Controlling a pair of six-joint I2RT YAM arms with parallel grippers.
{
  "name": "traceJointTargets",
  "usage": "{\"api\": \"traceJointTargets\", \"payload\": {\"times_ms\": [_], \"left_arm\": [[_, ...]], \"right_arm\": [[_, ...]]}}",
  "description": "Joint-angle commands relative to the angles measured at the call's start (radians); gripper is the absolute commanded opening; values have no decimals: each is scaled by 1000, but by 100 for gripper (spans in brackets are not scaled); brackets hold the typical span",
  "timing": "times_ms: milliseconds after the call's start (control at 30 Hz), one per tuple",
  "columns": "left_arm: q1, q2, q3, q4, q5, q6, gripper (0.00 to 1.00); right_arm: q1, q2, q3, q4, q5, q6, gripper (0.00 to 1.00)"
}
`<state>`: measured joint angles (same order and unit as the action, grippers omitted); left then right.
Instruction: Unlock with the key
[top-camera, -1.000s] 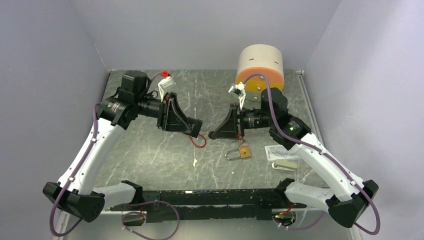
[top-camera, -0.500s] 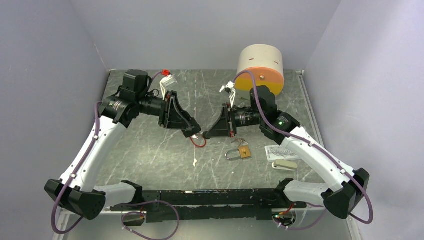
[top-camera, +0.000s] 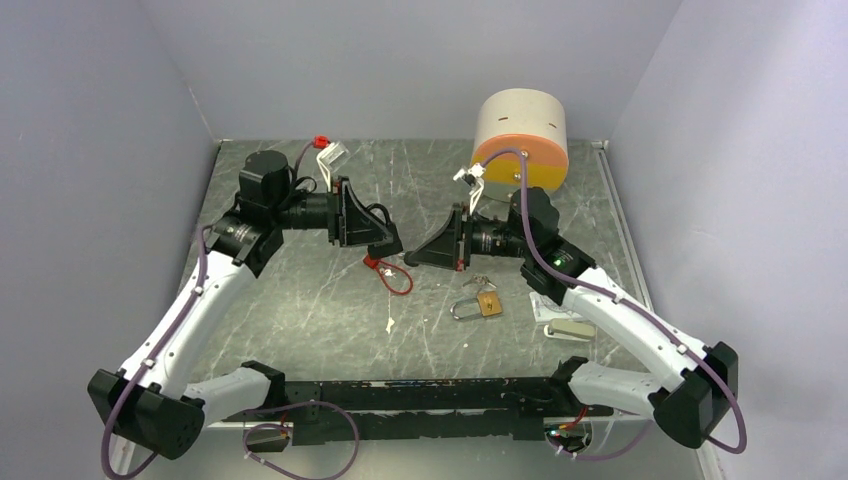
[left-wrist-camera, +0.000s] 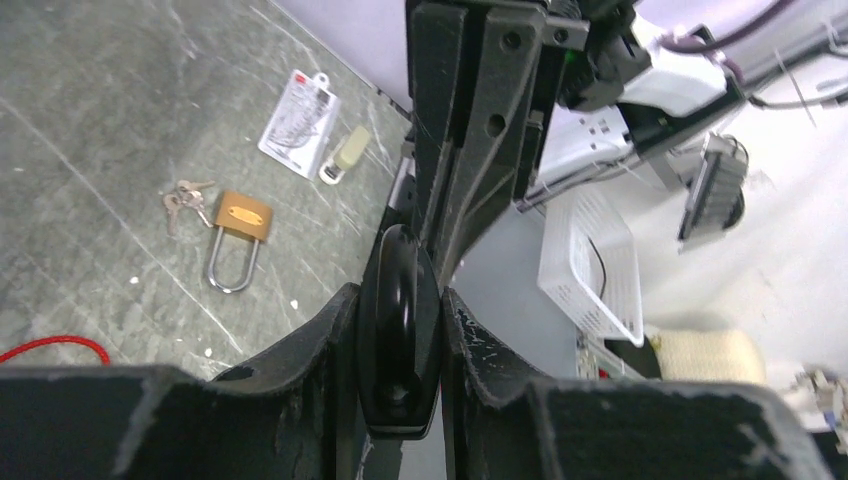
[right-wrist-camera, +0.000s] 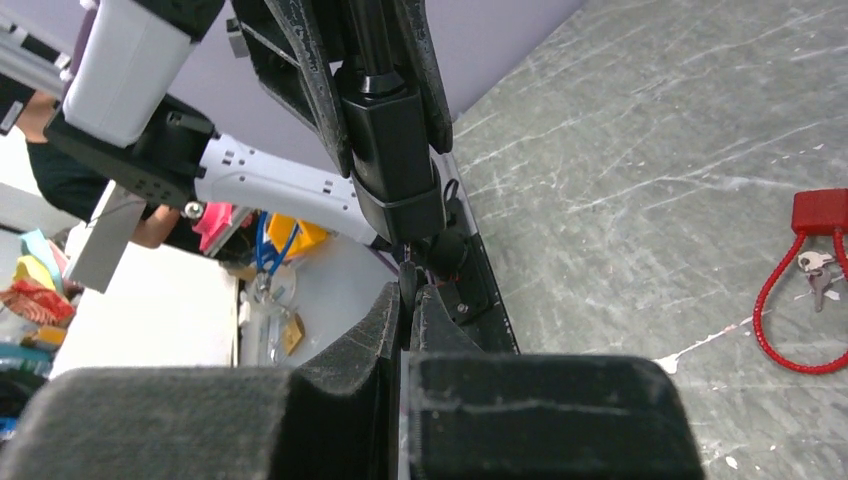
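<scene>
My left gripper (top-camera: 390, 247) is shut on a black lock body (left-wrist-camera: 400, 330), held up above the table; in the right wrist view the lock (right-wrist-camera: 395, 175) is a black block between the left fingers. My right gripper (top-camera: 412, 259) faces it tip to tip. It is shut on a thin dark key (right-wrist-camera: 407, 283) that meets the end of the lock. A brass padlock (top-camera: 487, 304) with a small bunch of keys (top-camera: 477, 283) lies on the table below the right gripper. It also shows in the left wrist view (left-wrist-camera: 240, 215).
A red cable lock (top-camera: 392, 276) lies on the table under the grippers, with small keys beside it (right-wrist-camera: 815, 275). A cream and orange cylinder (top-camera: 520, 135) stands at the back right. A printed card (top-camera: 555, 303) and a small white piece (top-camera: 570, 328) lie at the right.
Both grippers have stayed tip to tip and sunk a little towards the back. The left wrist has pulled back, uncovering the red lock's body. The right arm has swung its elbow in.
</scene>
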<state>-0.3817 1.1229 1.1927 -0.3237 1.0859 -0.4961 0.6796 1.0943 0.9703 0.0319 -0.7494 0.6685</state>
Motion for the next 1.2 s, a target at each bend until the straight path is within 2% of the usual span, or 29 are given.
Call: {"api": "traceJointTargets", "payload": {"times_ms": [0, 200, 333, 467, 567, 733, 900, 1033, 1167], "left_arm": [[-32, -55, -61, 220, -43, -204, 5], [-33, -90, -83, 275, -219, -279, 3], [-31, -69, -11, 249, -287, -331, 3], [-29, -11, 47, 282, -273, -453, 3], [-28, 9, 59, 368, -253, -540, 3], [-22, 40, 46, 551, -238, -747, 2], [-16, 97, 8, 745, -226, -1044, 3], [9, 128, 9, 810, -189, -1181, 3], [33, 135, 1, 828, -161, -1256, 3]], "right_arm": [[-4, 22, -1, 282, 150, 72, 0], [-5, 2, -37, 258, 157, 62, 0], [-6, -66, -133, 286, 83, 4, 0], [-6, -213, -283, 439, -6, -28, 0], [-5, -264, -297, 444, 3, -51, 0], [-5, -259, -270, 394, 72, -82, 0], [-5, -215, -256, 309, 198, -92, 0], [-6, -189, -243, 270, 260, -72, 0], [-6, -194, -256, 324, 288, -17, 0]]}}
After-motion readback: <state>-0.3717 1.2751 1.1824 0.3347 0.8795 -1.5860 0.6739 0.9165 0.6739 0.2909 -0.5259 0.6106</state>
